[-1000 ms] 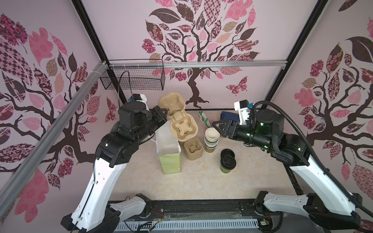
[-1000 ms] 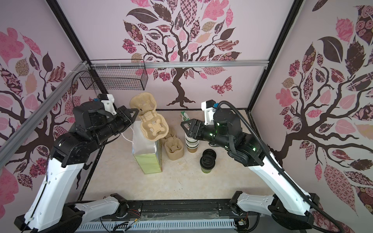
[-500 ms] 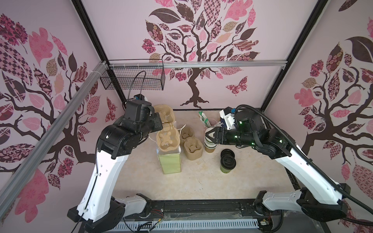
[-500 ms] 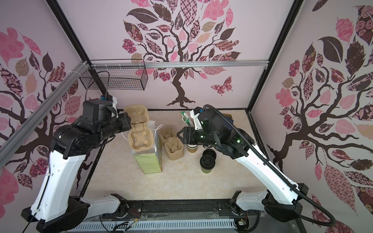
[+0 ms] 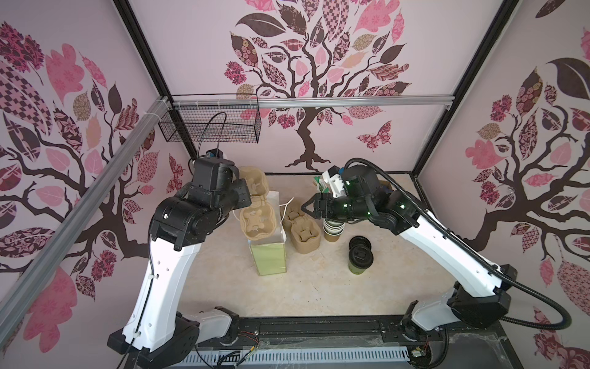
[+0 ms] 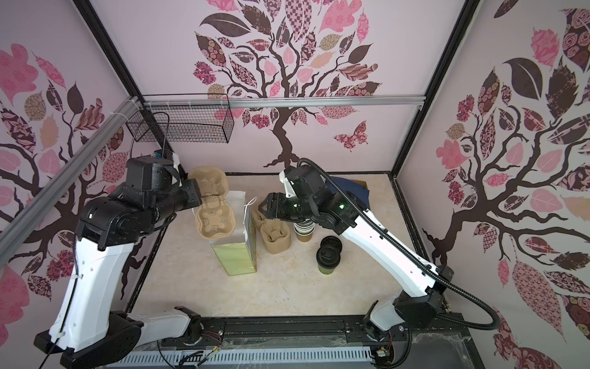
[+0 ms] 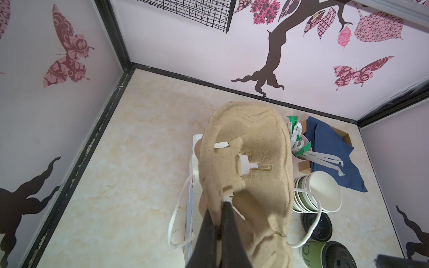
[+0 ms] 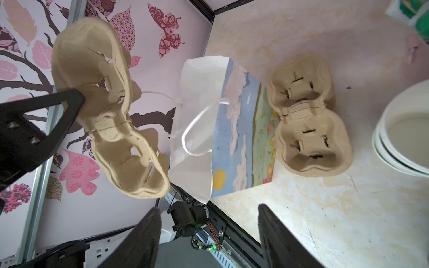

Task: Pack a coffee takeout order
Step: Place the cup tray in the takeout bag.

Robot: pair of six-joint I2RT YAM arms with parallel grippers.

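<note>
Left jaws are closed tight on the rim of the tan pulp carrier (image 5: pixel 257 220). It hangs in the air at the open mouth of the paper bag (image 5: pixel 269 258), and its two wells show in both top views. I cannot tell if the carrier touches the bag's rim.

The pale green bag stands upright on the bench (image 5: pixel 319 287). The right wrist view shows its white inner wall and a printed outer side. Its bottom is hidden, so what is inside cannot be told.

Just right of the bag, a second carrier (image 5: pixel 301 231) lies on the bench with its wells upward.

Right jaws stand wide apart and hold nothing. They hang in the air above the second carrier and the stack of white-lined cups (image 5: pixel 333 228), which nest one inside the other.

Right of the stack lie loose black lids (image 5: pixel 360 244). Just in front of them stands the olive-green cup (image 5: pixel 360 258) with its black lid on.

At the back right, the navy napkin (image 7: pixel 329 148) lies over a cardboard box (image 7: pixel 346 138). The right arm (image 5: pixel 431 236) hides most of it in both top views. Beside it a pink cup (image 7: pixel 306 139) holds white and green wrapped sticks, whose print is too small to read.
</note>
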